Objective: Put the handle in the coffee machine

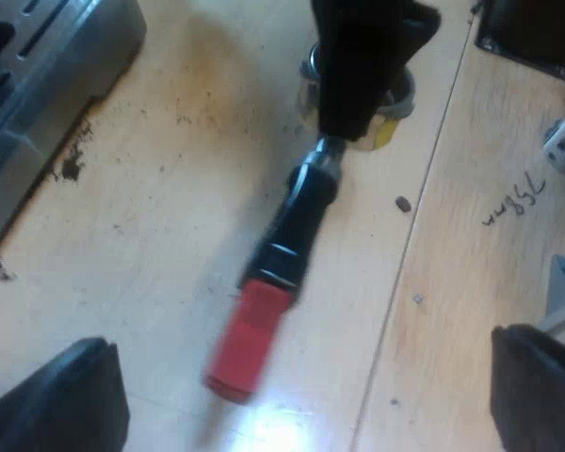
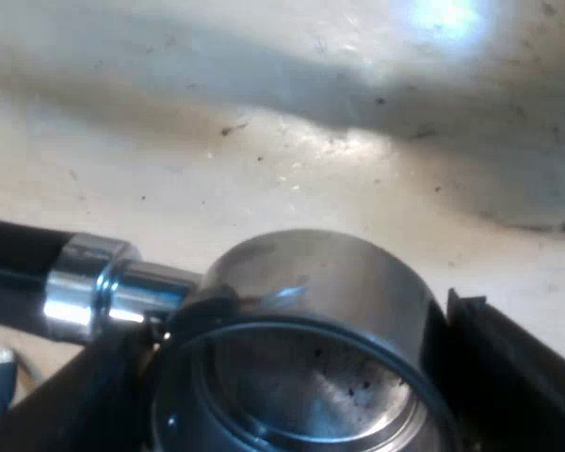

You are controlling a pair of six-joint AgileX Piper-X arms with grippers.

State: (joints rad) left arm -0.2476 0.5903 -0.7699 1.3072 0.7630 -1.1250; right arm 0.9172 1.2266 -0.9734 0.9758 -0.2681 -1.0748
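Holder [image 1: 299, 212], metal, dark handle ending in red: held, over the wooden table [image 1: 169, 235], between the machine's slotted grey tray [image 1: 38, 85] and the seam joining two table boards; whether it touches the wood cannot be told. Basket end: clamped from both sides between the black fingers [image 2: 508, 367] of the right gripper [image 2: 297, 372], the handle's chrome collar just outside the grip, the basket's inside bare metal with a few dark specks. Left gripper [image 1: 301, 377]: fingers wide apart, holding nothing, hanging over the table near the red end, apart from it. Coffee grounds [image 1: 71, 168]: scattered on the table, thickest beside the tray's edge. Handwriting [image 1: 513, 202]: dark marks on the board across the seam from the holder.
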